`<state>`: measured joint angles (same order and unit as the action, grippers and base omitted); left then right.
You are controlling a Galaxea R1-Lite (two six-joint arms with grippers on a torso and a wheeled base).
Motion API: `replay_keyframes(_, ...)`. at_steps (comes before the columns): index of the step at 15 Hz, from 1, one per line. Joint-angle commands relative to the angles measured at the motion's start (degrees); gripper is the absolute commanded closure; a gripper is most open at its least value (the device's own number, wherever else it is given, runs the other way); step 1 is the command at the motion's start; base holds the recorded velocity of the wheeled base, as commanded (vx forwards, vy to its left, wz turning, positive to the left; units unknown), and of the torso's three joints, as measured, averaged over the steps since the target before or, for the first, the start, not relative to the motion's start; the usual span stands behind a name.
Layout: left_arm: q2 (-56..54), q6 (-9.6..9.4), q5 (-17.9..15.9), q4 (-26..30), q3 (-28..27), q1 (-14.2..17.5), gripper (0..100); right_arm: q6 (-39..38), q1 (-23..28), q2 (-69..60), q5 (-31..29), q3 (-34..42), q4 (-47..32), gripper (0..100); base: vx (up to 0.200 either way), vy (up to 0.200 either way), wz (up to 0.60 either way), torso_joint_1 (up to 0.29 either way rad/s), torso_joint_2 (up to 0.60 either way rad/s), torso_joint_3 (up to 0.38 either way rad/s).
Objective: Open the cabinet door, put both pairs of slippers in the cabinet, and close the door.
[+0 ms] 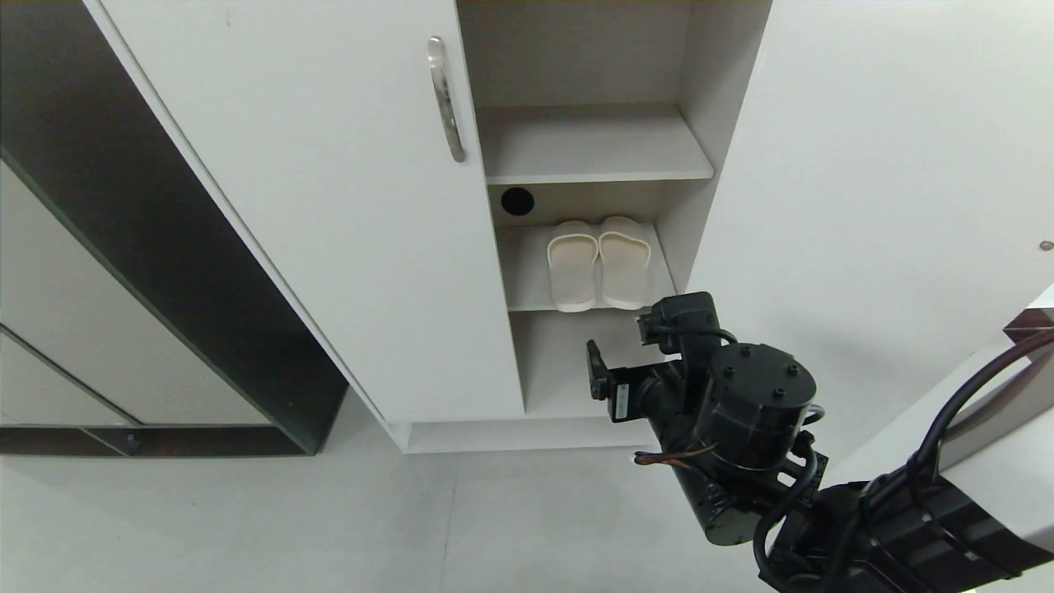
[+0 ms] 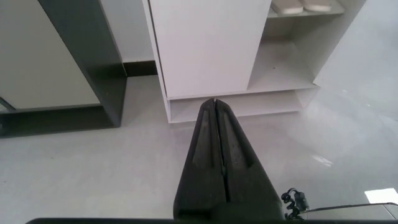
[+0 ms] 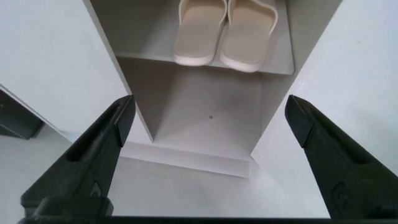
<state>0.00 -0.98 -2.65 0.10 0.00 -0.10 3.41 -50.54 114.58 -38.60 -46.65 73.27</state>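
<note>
Open white cabinet (image 1: 593, 148), one pair inside, right gripper (image 3: 210, 109) empty in front of it.

Pair of cream foam slippers (image 1: 599, 263) sits side by side on the middle shelf, touching each other, heels toward the room, below a round dark hole (image 1: 517, 201) in the back panel. The right-hand door (image 1: 865, 206) is swung wide open. The left-hand door (image 1: 329, 206) with its silver bar handle (image 1: 445, 99) is closed. The right gripper's jaws are spread wide and hold nothing. It hangs near the lowest compartment, probably just outside it, though the wrist hides part of it. The left gripper (image 2: 215, 106) has its jaws pressed together, empty, over the grey floor (image 1: 329, 519), pointing toward the cabinet base.
</note>
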Motion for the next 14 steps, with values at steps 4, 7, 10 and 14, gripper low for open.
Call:
replay_keyframes(4, 0.09, 0.01, 0.01, -0.01, 0.0, 0.01, 100, -0.07, 0.01, 0.38, -0.08, -0.02, 0.3, 0, 0.0, 0.0, 0.0, 0.001, 0.0, 0.207)
replay_keyframes(7, 0.09, 0.01, 0.01, -0.01, 0.0, 0.01, 100, -0.07, 0.01, 0.38, -0.08, -0.02, 0.47, 0, 0.0, 0.0, 0.0, 0.004, 0.0, 0.206)
replay_keyframes(10, 0.09, 0.01, 0.01, -0.01, 0.0, 0.01, 100, -0.07, 0.09, 0.38, -0.08, -0.02, 0.47, 0, 0.0, 0.0, 0.0, 0.002, 0.0, 0.201)
replay_keyframes(14, 0.09, 0.01, 0.01, -0.01, 0.0, 0.01, 100, 0.01, 0.01, 0.56, -0.08, 0.42, 0.3, 0, 0.0, 0.0, 0.0, 0.001, 0.0, 0.032)
